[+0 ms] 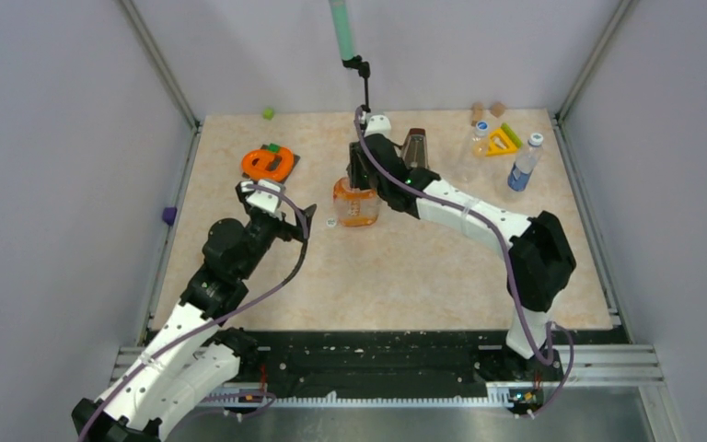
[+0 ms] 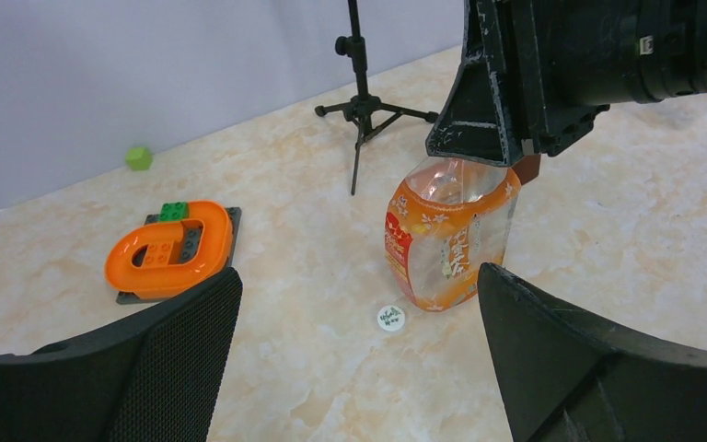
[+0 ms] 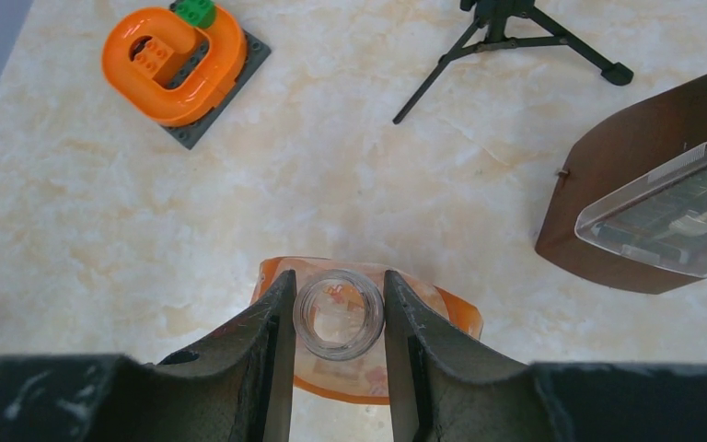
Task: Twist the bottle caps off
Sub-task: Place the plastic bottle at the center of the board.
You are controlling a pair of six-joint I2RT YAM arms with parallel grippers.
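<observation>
Orange label on squat plastic bottle (image 2: pixel 446 244), neck open, right hand (image 3: pixel 339 281) clamped on it; round white cap (image 2: pixel 389 317) on marbled desk (image 2: pixel 598 230); left hand (image 2: pixel 359 276) spread wide.

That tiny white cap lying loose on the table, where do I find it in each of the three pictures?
Top external: white cap just left of the orange bottle.
Left wrist: lower centre, just left of the bottle's base.
Right wrist: not in it.
Shared landmark: the orange ring toy.

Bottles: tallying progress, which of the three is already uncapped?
The squat orange-labelled plastic bottle, neck bare in the right hand; the plain clear bottle and blue-labelled clear bottle are capped.
</observation>
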